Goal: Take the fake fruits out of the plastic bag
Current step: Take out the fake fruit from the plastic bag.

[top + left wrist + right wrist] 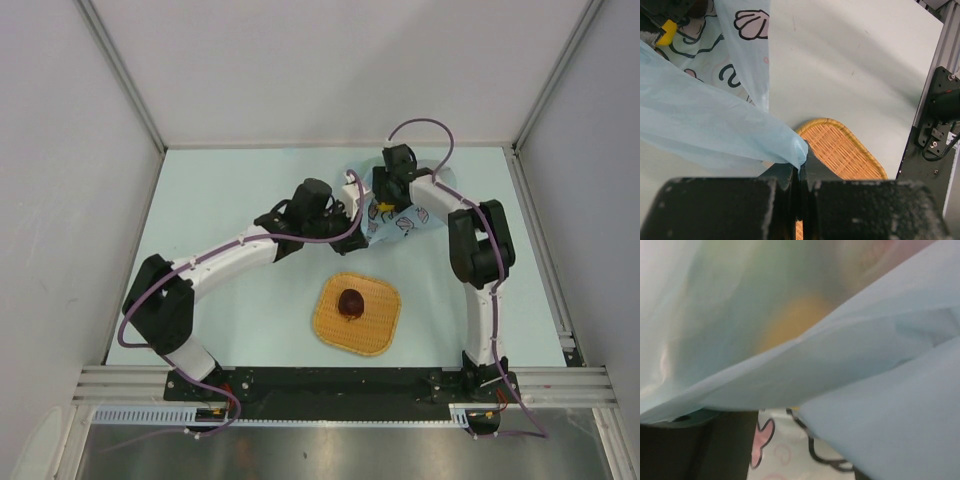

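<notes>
Plastic bag point(408, 220): pale blue, printed, crumpled, upper centre. Dark plum point(351, 302): outside bag, frame centre. Yellow fruit point(790, 322): blurred, inside bag.

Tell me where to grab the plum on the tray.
Pinch the plum across its round body, straight from above: it sits alone, centred on the tray, uncovered; the raised rim would likely hinder a low side approach.

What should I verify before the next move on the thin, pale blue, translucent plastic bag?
1. Left gripper shut on the edge of the thin pale blue plastic bag: ok.
2. Right gripper open: ok, though plastic covers its camera.
3. Woven orange tray has bare room beside the dark round fruit: ok.
4. Blurred yellow shape behind the plastic is a reachable fruit: cannot tell.
</notes>
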Controlling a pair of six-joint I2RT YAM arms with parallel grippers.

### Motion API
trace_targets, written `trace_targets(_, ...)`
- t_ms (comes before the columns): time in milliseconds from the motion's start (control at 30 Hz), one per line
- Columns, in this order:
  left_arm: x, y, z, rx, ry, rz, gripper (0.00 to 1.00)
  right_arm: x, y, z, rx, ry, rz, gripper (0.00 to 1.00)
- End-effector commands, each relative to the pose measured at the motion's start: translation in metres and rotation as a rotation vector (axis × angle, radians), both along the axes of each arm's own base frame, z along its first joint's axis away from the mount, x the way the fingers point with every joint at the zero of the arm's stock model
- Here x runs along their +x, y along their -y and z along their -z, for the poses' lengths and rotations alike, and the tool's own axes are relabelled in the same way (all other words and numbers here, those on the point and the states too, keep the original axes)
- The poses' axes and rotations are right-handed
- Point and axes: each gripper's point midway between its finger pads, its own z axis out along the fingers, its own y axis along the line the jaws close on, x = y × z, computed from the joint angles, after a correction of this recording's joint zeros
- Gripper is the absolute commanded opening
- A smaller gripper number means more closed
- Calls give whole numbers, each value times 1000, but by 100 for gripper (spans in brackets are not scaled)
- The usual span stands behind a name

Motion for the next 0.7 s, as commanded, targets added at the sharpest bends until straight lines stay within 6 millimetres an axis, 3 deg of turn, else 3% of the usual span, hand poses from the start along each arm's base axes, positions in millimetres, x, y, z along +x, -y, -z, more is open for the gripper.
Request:
trace_targets(0, -2, 5, -29, -37, 72, 24, 0, 36, 13, -10, -113, 118, 37, 58)
trace_targets(133, -2, 3, -29, -33, 82, 18, 0, 46, 8, -32, -125, 183, -21, 37)
trace_targets(233, 2, 3, -29, -25, 94, 13, 0, 35, -8, -61, -95, 208, -121, 32)
trace_targets(367, 8, 4, -30, -16, 109, 6, 0, -7, -32, -104, -18, 200, -245, 31)
trace_targets(400, 10, 5, -35, -22, 116, 0, 0, -22, -38, -128, 2, 226, -289, 31)
trace_targets(500, 16, 5, -40, -30, 120, -15, 0, -60, -43, -132, 38, 187, -365, 29)
trace_targets(600, 24, 3, -46, -31, 130, -42, 0, -93, -31, -135, 58, 150, -383, 29)
trace_targets(633, 25, 3, -48, -34, 131, -43, 0, -102, -27, -146, 75, 164, -391, 29)
trace_targets(667, 28, 0, -50, -35, 133, -50, 0, -113, -22, -138, 79, 137, -394, 28)
